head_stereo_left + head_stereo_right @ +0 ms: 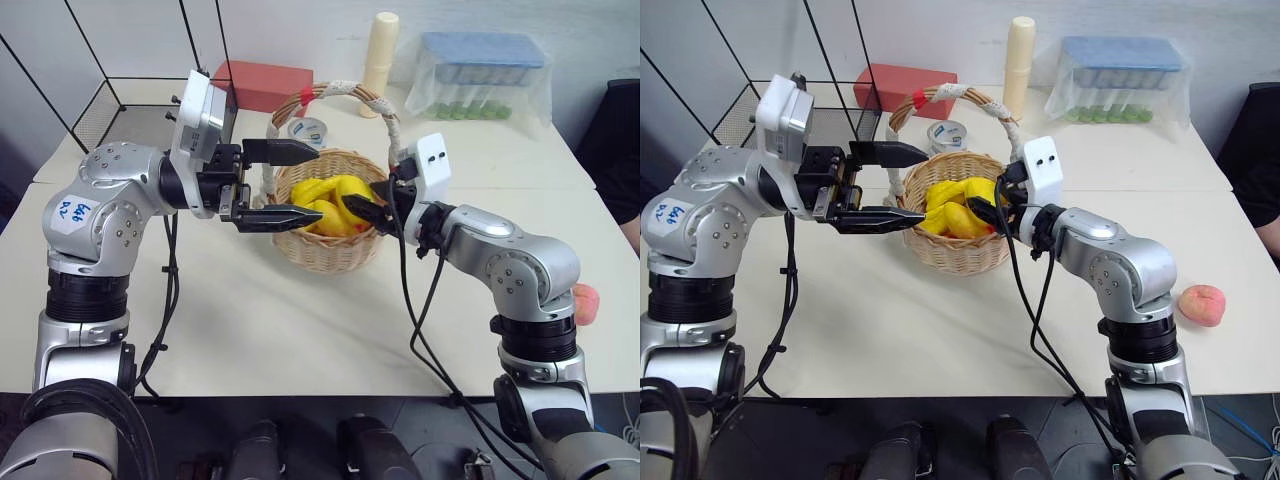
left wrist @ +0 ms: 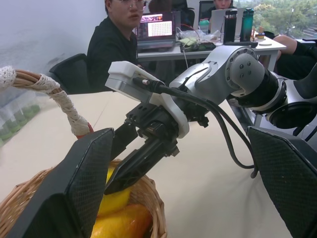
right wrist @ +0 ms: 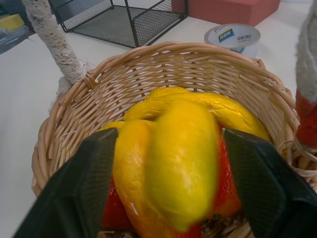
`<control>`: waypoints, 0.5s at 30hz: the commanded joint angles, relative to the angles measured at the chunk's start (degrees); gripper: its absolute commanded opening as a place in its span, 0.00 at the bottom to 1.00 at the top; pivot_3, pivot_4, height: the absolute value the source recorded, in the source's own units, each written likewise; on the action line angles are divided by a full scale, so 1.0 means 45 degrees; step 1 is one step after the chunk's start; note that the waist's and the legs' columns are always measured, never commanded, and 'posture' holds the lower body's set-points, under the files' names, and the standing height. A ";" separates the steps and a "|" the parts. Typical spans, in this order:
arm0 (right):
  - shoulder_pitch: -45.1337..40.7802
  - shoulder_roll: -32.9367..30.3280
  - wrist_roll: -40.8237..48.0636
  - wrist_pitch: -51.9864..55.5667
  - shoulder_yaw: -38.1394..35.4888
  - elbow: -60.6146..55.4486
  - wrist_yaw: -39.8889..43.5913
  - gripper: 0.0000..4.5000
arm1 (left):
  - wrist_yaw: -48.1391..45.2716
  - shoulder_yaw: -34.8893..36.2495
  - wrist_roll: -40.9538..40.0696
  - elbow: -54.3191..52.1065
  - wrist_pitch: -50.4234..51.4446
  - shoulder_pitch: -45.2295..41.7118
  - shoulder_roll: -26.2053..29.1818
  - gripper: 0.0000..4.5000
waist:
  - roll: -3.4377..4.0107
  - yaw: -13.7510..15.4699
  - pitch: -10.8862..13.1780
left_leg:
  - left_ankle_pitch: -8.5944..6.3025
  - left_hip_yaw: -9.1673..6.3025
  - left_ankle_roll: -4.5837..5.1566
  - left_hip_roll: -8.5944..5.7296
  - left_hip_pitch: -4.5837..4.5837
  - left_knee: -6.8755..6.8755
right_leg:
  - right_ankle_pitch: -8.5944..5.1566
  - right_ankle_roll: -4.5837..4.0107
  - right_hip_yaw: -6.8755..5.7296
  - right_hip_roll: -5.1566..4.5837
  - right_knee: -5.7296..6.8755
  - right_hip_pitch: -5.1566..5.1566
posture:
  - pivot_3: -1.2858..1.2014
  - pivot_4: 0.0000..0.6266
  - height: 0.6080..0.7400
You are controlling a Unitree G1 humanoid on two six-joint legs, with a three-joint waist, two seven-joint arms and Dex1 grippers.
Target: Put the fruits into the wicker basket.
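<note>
Left eye view: the left tool (image 1: 287,183) hangs level at the near-left rim of the wicker basket (image 1: 330,250), its two black fingers spread wide apart with nothing between them, one finger above the rim and one just beside the basket's side. The right tool (image 1: 372,208) reaches in over the opposite rim, under the cloth-wrapped arched handle (image 1: 345,92). Yellow fruit lies heaped in the basket between the two tools. Behind the basket stand a grey tape roll (image 1: 307,131), a red box (image 1: 262,84) and a black wire cage (image 1: 140,105).

Right eye view: the right tool's fingers sit at the yellow mango (image 1: 958,218) inside the basket. The pink-orange peach (image 1: 1201,304) lies on the white tabletop (image 1: 920,330), well apart from both tools, out past the right arm's elbow.

Left wrist view: the left tool's two fingers (image 2: 81,183) stand far apart, framing the right tool (image 2: 130,171), which slants down into the basket onto yellow fruit. A person (image 2: 116,37) in dark clothing sits at a desk beyond.

Right wrist view: the right tool's fingers (image 3: 84,186) flank the mango, yellow all over; it fills the gap between them, though whether the pads press on it or have parted from it I cannot tell. More yellow fruit, a curved banana (image 3: 173,96), lies just beyond it across the heap.
</note>
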 commanded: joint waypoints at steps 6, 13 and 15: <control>0.3469 -0.2595 0.4320 0.2228 -0.5596 -0.5128 0.0340 0.79 | -0.0450 -0.0187 -0.0234 -0.0367 -0.0025 -0.0147 -0.0304 1.00 | 0.0000 0.0271 0.0000 | -0.0005 -0.0007 0.0008 -0.0009 -0.0017 0.0001 | 0.0000 0.0000 -0.0007 -0.0012 -0.0028 0.0016 | 0.52 0.24 1.00; 0.9647 -0.4663 0.6081 0.2888 -1.1785 -0.6397 0.0302 0.79 | -0.0899 -0.0712 0.0048 0.0027 -0.0248 -0.0414 -0.0819 1.00 | 0.0002 0.0357 -0.0002 | 0.0004 -0.0010 0.0017 -0.0005 0.0021 -0.0014 | 0.0000 0.0002 -0.0004 0.0010 -0.0155 0.0088 | 0.52 0.24 1.00; 1.0801 -0.4633 0.6197 0.2714 -1.2753 -0.6267 0.0115 0.79 | -0.1019 -0.0771 0.0097 0.0088 -0.0286 -0.0418 -0.0860 1.00 | 0.0006 0.0265 -0.0004 | 0.0012 -0.0002 0.0010 -0.0002 0.0022 -0.0020 | 0.0000 0.0003 0.0008 0.0024 -0.0160 0.0085 | 0.52 0.24 1.00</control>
